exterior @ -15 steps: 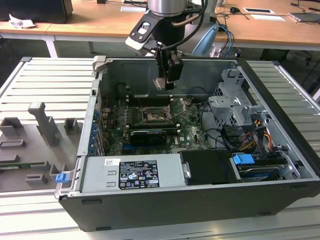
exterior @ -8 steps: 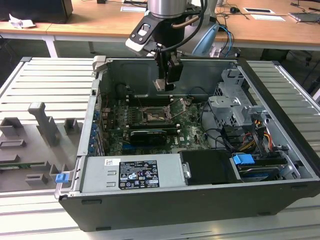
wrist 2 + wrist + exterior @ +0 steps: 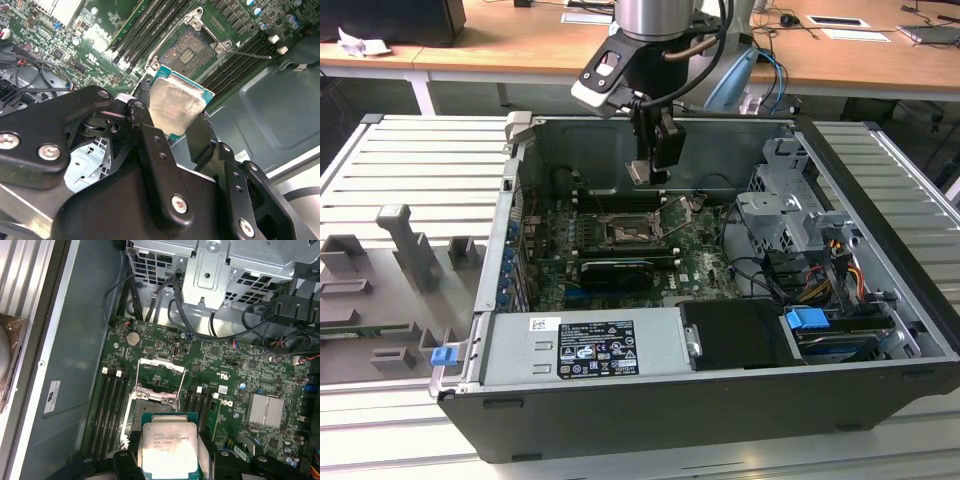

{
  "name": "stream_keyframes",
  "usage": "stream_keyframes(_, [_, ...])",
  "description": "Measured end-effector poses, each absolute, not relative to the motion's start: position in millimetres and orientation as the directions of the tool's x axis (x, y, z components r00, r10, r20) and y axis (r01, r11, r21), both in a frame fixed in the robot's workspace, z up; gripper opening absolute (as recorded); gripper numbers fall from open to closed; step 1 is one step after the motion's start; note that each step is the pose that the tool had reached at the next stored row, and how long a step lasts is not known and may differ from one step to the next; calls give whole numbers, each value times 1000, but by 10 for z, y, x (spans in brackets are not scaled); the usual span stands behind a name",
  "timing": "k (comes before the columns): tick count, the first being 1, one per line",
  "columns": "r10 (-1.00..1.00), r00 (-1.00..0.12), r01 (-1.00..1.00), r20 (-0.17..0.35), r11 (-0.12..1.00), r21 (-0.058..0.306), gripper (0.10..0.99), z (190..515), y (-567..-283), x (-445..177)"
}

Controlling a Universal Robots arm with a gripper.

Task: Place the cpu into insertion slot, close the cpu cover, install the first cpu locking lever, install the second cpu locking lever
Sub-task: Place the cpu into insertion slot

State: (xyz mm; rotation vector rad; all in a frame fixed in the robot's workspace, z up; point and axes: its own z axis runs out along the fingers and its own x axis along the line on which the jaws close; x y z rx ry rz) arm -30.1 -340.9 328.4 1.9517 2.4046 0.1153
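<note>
Jaws set wide on cpu (image 3: 176, 107) edges | cpu above, apart from insertion slot (image 3: 192, 47)

a lab — open computer case (image 3: 670, 420) on slatted bench (image 3: 410, 160), desks (image 3: 520, 45) behind

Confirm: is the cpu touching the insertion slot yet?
Apart. In the exterior view the gripper holds the cpu in the air, clear space between it and the insertion slot below. The second wrist view shows the slot bare.
</note>
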Motion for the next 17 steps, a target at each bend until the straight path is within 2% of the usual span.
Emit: stream_keyframes(17, [979,-202,976,14,200,84,529,3196,-3409,-301])
